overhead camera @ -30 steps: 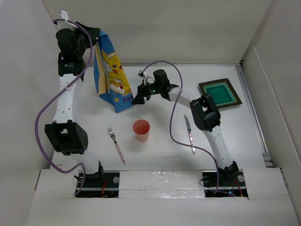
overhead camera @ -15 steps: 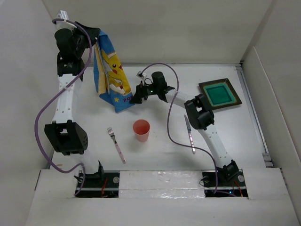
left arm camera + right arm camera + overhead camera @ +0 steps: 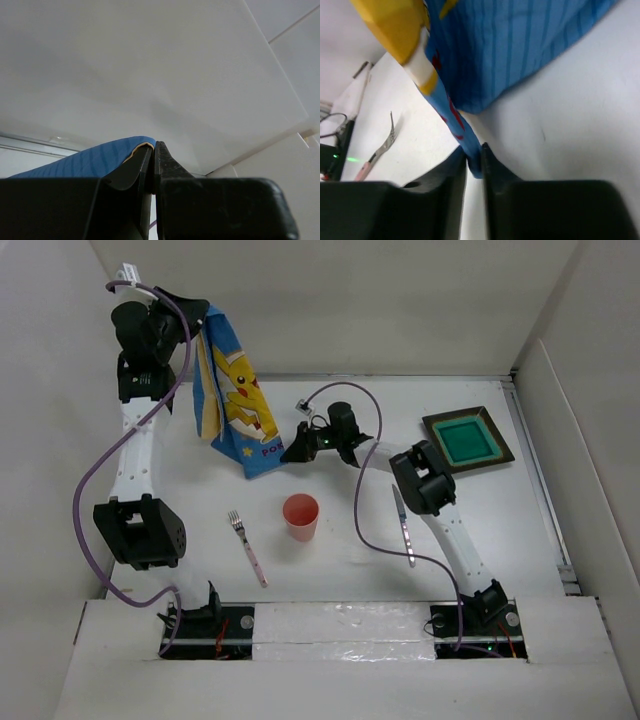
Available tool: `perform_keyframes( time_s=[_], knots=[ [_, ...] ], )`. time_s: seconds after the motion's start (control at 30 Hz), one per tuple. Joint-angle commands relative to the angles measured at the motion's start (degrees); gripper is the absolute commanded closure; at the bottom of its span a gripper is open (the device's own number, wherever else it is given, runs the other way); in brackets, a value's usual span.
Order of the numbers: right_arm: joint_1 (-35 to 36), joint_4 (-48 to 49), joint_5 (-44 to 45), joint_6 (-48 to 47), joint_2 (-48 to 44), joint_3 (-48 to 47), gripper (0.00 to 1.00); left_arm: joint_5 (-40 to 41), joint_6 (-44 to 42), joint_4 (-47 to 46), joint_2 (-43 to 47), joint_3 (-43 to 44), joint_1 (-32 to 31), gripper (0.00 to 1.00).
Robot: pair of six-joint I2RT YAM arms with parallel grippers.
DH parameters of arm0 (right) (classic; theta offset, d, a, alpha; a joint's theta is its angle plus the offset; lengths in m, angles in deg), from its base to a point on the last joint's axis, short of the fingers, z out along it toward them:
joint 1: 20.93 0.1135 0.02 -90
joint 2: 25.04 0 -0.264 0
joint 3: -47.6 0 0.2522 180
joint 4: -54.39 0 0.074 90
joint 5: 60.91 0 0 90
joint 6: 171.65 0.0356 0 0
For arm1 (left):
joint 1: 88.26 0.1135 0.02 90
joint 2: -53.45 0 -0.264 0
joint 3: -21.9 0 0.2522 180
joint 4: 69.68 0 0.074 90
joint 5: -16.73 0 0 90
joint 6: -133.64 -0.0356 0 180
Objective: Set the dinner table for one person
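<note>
A blue Pikachu-print cloth (image 3: 235, 405) hangs over the back left of the white dinner table (image 3: 330, 565). My left gripper (image 3: 200, 316) is raised high and shut on the cloth's top edge; in the left wrist view its jaws (image 3: 153, 146) pinch the blue hem (image 3: 85, 159). My right gripper (image 3: 291, 453) is low at the cloth's lower right corner. The right wrist view shows this gripper (image 3: 474, 156) shut on a blue fold of the cloth (image 3: 520, 45) just above the table.
A salmon cup (image 3: 300, 516) stands mid-table, close in front of the right gripper. A pink-handled fork (image 3: 246, 548) (image 3: 382, 145) lies to its left and a knife (image 3: 403, 526) to its right. A green square plate (image 3: 468, 439) sits at the back right. Walls enclose the table.
My right gripper has closed from wide open onto the cloth's lower corner. The cloth hangs about as wide as before, and the left arm has stayed put.
</note>
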Motion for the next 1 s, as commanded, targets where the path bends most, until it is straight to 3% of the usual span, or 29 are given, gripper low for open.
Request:
perform_keyframes(
  time_s=[0.0,0.13,0.33,0.43,0.7,0.87,0.97],
  knots=[
    [-1.44,8.71,1.14,1.41,-6.58,3.4,0.85,-0.29,0.15,-4.89,0.91,-0.19,0.37,1.0],
    [-1.97,9.15,3.69,0.53,-12.71,8.4,1.0,0.33,-0.11,-4.62,0.82,-0.11,0.37,1.0],
    [-3.02,4.95,8.52,-3.51,-21.07,11.41,1.0,1.47,-0.64,-3.92,1.26,0.16,0.37,1.0],
    [-3.64,-2.43,14.14,-8.59,-27.31,11.76,1.0,2.52,-1.43,-2.87,1.7,0.69,0.37,1.0],
    [-5.48,-33.18,44.19,-25.39,-44.19,6.23,1.0,1.56,1.72,-5.49,5.47,-1.76,1.6,1.0],
    [-7.16,-41.45,62.11,-29.17,-53.42,6.93,1.0,0.42,4.1,-8.92,8.38,-6.95,2.12,1.0],
    [-9.43,-43.13,67.65,-29.53,-58.5,9.11,1.0,-0.38,5.42,-10.33,9.26,-9.23,2.65,1.0]
  ],
)
